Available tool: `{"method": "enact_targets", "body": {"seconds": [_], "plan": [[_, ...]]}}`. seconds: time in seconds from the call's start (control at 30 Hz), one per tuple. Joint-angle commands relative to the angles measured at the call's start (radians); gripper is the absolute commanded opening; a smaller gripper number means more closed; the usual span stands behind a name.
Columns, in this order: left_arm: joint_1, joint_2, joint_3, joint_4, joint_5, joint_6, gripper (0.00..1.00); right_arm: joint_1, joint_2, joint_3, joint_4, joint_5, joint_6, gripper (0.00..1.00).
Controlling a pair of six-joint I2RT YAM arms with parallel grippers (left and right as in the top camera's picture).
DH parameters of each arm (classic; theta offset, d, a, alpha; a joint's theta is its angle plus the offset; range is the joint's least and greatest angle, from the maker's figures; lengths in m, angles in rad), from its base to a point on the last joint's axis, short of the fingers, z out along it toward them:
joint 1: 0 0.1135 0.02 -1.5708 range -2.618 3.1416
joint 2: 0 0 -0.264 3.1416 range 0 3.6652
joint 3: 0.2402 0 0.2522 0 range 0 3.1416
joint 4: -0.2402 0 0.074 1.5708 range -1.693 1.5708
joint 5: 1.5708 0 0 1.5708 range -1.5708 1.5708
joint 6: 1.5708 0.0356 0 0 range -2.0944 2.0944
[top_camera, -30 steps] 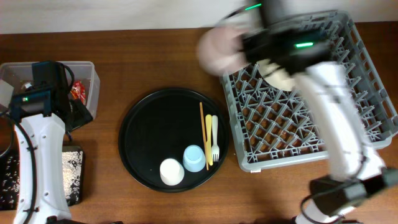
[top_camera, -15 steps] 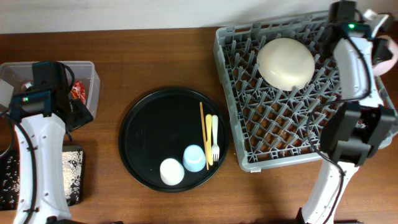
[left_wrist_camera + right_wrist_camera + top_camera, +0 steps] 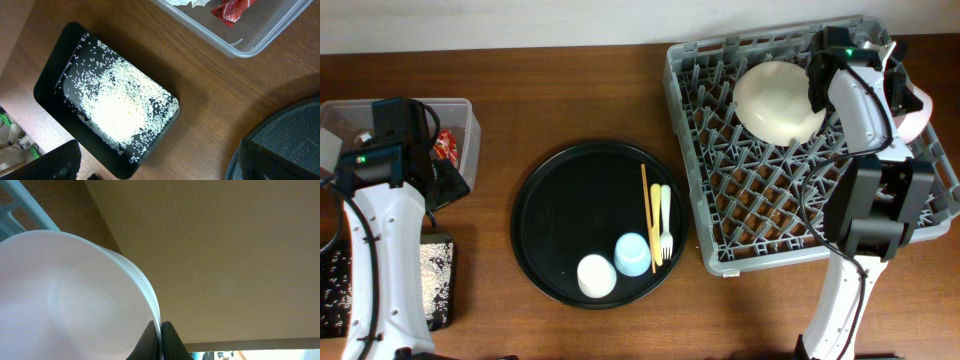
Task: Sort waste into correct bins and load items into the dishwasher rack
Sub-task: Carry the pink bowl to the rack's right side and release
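Right wrist cam: my right gripper (image 3: 161, 332) is clamped on the small pink bowl's (image 3: 70, 295) rim, bowl to its left. Overhead: bowl's at large grey pegged dishwasher rack's (image 3: 720, 262) right edge, open pegs inboard; R arm nearer.

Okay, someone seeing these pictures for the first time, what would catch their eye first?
The big grey dishwasher rack on the right, with a large cream bowl upside down in its far part. At its far right corner the right gripper pinches the rim of a small pink bowl. On the left, a shallow black tray holds heaped white rice grains.
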Motion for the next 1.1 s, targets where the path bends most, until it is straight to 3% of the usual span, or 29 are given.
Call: {"method": "enact_targets", "body": {"seconds": [0.0,0.13,0.2,0.43,0.67,0.83,0.97,1.03,1.07], "plan": [[0.002,-0.008,0.007,-0.002,-0.010,-0.002,0.99,-0.006,0.002,-0.007,-0.035,0.005,-0.012,0.04],[0.002,-0.008,0.007,-0.002,-0.010,-0.002,0.99,-0.027,0.002,-0.020,-0.068,-0.078,-0.008,0.04],[0.002,-0.008,0.007,-0.002,-0.010,-0.002,0.99,-0.033,0.002,-0.023,-0.064,0.011,-0.014,0.04],[0.002,-0.008,0.007,-0.002,-0.010,-0.002,0.99,-0.030,0.003,-0.025,-0.038,-0.196,-0.017,0.04],[0.002,-0.008,0.007,-0.002,-0.010,-0.002,0.99,0.031,0.003,-0.025,0.029,-0.217,-0.066,0.04],[0.002,-0.008,0.007,-0.002,-0.010,-0.002,0.99,0.080,0.003,-0.025,0.056,-0.402,-0.066,0.04],[0.002,-0.008,0.007,-0.002,-0.010,-0.002,0.99,0.110,0.003,-0.025,0.056,-0.425,-0.066,0.05],[0.002,-0.008,0.007,-0.002,-0.010,-0.002,0.99,0.133,0.003,-0.025,0.061,-0.425,-0.066,0.06],[0.002,-0.008,0.007,-0.002,-0.010,-0.002,0.99,0.140,0.003,-0.025,0.064,-0.433,-0.066,0.14]]}}
